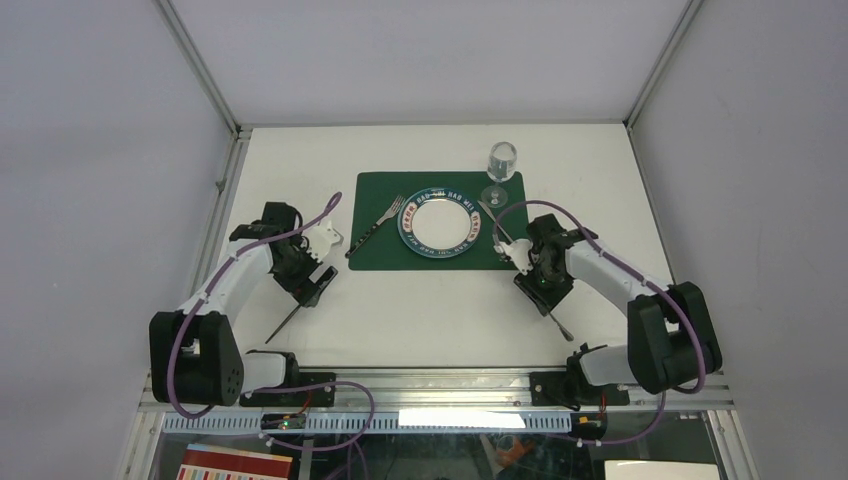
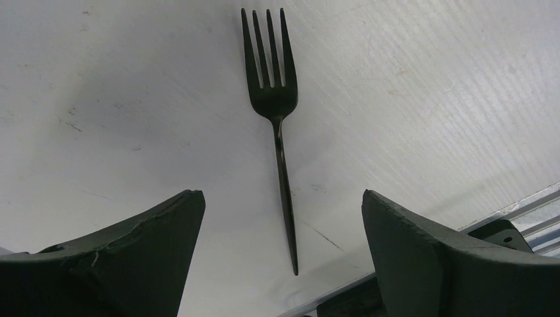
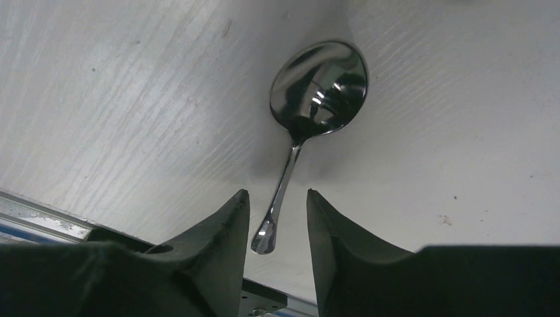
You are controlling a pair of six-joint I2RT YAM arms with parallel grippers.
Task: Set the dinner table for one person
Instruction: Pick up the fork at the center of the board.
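The white dinner table [image 1: 420,320] carries a dark green placemat [image 1: 380,190] with a blue-rimmed plate [image 1: 408,232], a fork [image 1: 375,228] to its left, a knife [image 1: 495,222] to its right and a wine glass [image 1: 502,160]. My left gripper [image 1: 314,286] is wide open above the handle of a second, dark fork [image 2: 274,99], which lies on the table [image 2: 429,99]. My right gripper [image 3: 277,193] is narrowly open, its jaws on either side of the handle end of a shiny spoon [image 3: 320,82] without touching it. The spoon lies on the table [image 3: 132,99].
The second fork [image 1: 288,320] and the spoon [image 1: 557,322] lie on the bare table in front of the mat, left and right. Silver aluminium framing [image 1: 440,380] runs along the near edge, close behind both grippers. White walls enclose the table.
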